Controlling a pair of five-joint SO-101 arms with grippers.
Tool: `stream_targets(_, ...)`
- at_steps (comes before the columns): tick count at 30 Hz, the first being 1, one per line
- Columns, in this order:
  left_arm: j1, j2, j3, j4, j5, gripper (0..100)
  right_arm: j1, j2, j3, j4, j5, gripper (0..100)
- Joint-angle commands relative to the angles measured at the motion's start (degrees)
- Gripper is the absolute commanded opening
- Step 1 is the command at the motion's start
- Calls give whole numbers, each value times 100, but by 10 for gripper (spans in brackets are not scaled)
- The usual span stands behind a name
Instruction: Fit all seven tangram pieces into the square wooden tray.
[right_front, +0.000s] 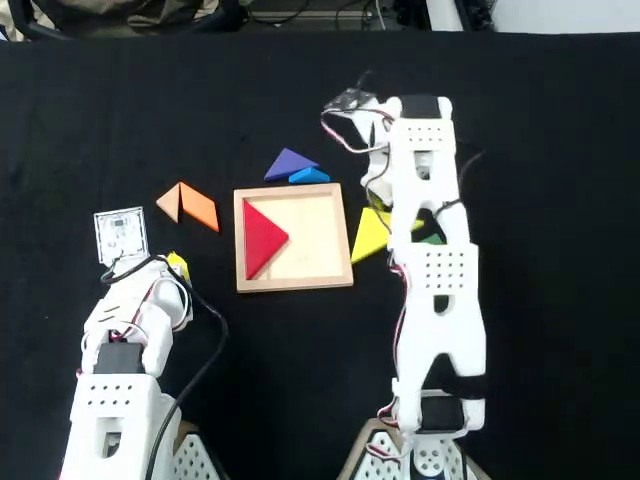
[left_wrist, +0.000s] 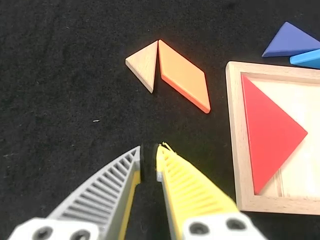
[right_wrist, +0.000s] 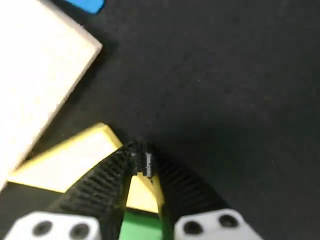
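The square wooden tray (right_front: 296, 276) lies mid-table with a red triangle (right_front: 262, 238) in its left half. Beyond its far edge lie a purple triangle (right_front: 289, 163) and a blue triangle (right_front: 310, 176). A tan triangle (left_wrist: 143, 64) touches an orange parallelogram (left_wrist: 184, 75) to the tray's left. My left gripper (left_wrist: 150, 150) hovers shut and empty near them, short of the tray's left rim (left_wrist: 234, 135). My right gripper (right_wrist: 142, 160) is shut, its tips over the edge of the yellow triangle (right_wrist: 65, 162) beside the tray's right side. A green piece (right_wrist: 141, 225) shows between its fingers.
Black cloth covers the whole table. The right arm (right_front: 435, 280) stretches over the green piece (right_front: 432, 239) and part of the yellow triangle (right_front: 370, 236). A white camera module (right_front: 120, 235) sits on the left arm. Open cloth lies in front of the tray.
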Motion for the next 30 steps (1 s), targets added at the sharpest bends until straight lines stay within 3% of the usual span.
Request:
stream_targets(1, 92, -35, -48, -141, 9, 77, 633, -268, -92, 220, -53, 11)
stream_targets(7, 92, -35, -48, -141, 9, 77, 897, -857, 1516, 88, 897, 11)
stream_targets(12, 92, -35, -48, -141, 9, 77, 941, -1543, 1525, -246, 369, 11)
stream_targets(19, 92, -35, -40, -141, 9, 77, 580, -1473, 1965, -527, 334, 11)
stream_targets(25, 92, -35, -40, -141, 9, 77, 308, -1033, 2686, -9, 853, 11)
stream_targets(30, 92, -35, -48, -149, 9, 77, 448, -1525, 3345, 53, 1046, 11)
